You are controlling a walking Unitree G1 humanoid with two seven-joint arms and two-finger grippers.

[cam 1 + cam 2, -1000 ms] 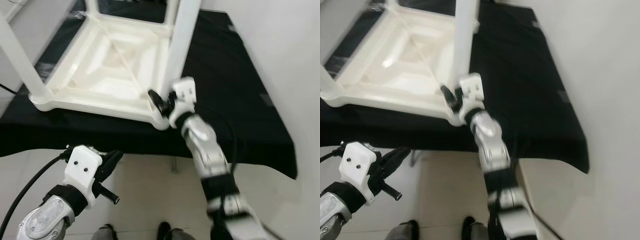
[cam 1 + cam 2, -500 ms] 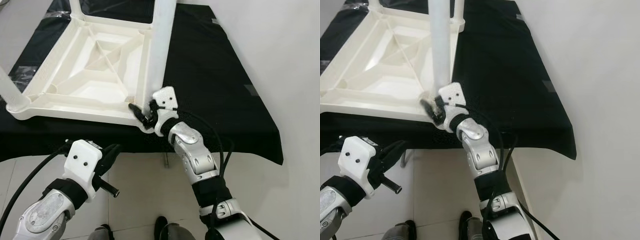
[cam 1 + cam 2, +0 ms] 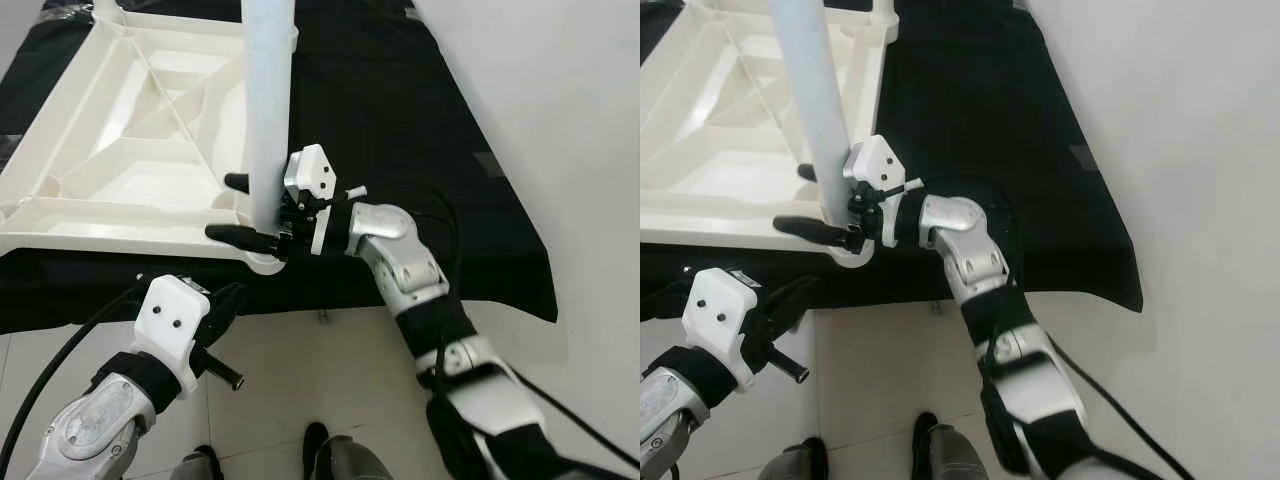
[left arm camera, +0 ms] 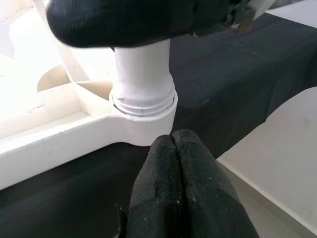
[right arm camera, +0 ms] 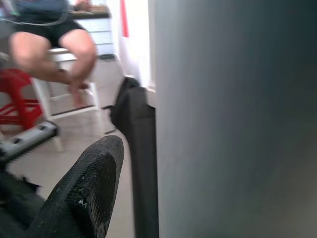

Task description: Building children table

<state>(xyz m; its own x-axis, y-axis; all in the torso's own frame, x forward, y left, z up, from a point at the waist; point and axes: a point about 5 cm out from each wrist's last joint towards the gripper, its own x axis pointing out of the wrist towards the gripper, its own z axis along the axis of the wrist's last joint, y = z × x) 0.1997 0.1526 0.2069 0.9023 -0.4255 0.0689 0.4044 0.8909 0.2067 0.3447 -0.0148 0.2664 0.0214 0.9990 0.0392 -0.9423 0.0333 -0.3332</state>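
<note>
I had the white plastic children's table lying upside down on a surface covered in black cloth, its ribbed underside facing up toward the head camera. 1 white leg stood upright in the corner socket nearest the robot, at the front edge of the cloth.

My right gripper was at the base of that leg, with its 2 black fingers spread wide on either side of it: 1 finger ran along the near side just above the socket, the other poked out on the far side. From the head views I could not tell whether the pads were actually pressing on the leg or just bracketing it. In the right wrist view the leg loomed as a pale blurred column right next to 1 black fingertip, and a seated person's legs showed in the background beside a red stool.

My left gripper hung below the edge of the cloth, off the table, over the pale tiled floor. In its wrist view the 2 fingers were pressed together with nothing between them, pointing at the socket where the leg seated.
</note>
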